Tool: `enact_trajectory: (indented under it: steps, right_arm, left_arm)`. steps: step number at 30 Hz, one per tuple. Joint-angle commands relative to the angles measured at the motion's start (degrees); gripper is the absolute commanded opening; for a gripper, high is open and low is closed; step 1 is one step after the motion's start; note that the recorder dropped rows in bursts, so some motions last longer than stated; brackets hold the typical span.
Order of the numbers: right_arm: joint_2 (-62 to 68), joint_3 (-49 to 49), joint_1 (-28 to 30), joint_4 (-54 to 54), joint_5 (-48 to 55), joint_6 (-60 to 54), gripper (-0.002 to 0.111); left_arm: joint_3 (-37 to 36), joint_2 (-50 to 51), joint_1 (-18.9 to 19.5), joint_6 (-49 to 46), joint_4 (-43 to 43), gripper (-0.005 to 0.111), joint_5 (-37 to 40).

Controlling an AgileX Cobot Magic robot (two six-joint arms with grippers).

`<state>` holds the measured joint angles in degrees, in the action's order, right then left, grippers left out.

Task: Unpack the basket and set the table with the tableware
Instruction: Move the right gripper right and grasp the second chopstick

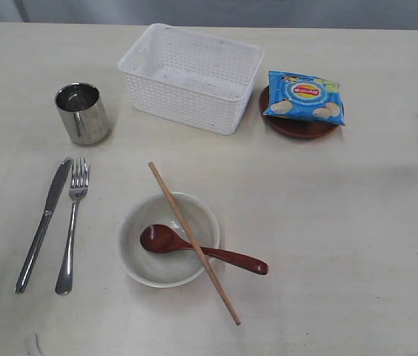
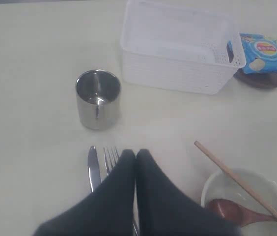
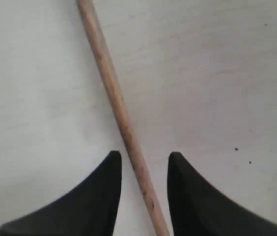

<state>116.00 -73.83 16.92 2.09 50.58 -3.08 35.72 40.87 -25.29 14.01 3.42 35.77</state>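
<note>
Right fingers straddle a chopstick on the table

Open: table right of bowl, wide. Far centre blocked: basket, plate just beside it, bag on top. One chopstick slants across bowl, over spoon. Left: knife, fork, cup; gap between cup and basket.

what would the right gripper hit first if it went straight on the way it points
Most likely the wooden chopstick, which lies between the open jaws of the right gripper, then the table under it. The gap to them is unclear.
</note>
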Motion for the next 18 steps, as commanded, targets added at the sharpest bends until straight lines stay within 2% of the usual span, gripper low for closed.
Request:
enact_trajectory:
  steps: [1, 8, 10, 13, 18]
  right_arm:
    - [3.0, -0.1, 1.8, -4.1, -2.6, -4.8, 0.032]
    - [6.2, -0.1, 1.8, -5.7, -3.9, -6.4, 0.032]
    - [6.6, -0.1, 1.8, -5.5, -3.9, -6.4, 0.023]
    - [6.8, -0.1, 1.8, -5.5, -3.4, -7.0, 0.001]
    - [6.2, -0.1, 1.6, -5.9, -2.5, -7.1, -0.001]
  left_arm:
    - [-0.2, -0.2, -0.4, -0.3, -0.7, 0.000, -0.4]
    - [-0.2, -0.2, -0.4, -0.3, -0.7, 0.000, -0.4]
    - [-0.2, -0.2, -0.4, -0.3, -0.7, 0.000, -0.4]
    - [-0.2, -0.2, -0.4, -0.3, -0.7, 0.000, -0.4]
    - [-0.2, -0.2, -0.4, -0.3, -0.7, 0.000, -0.4]
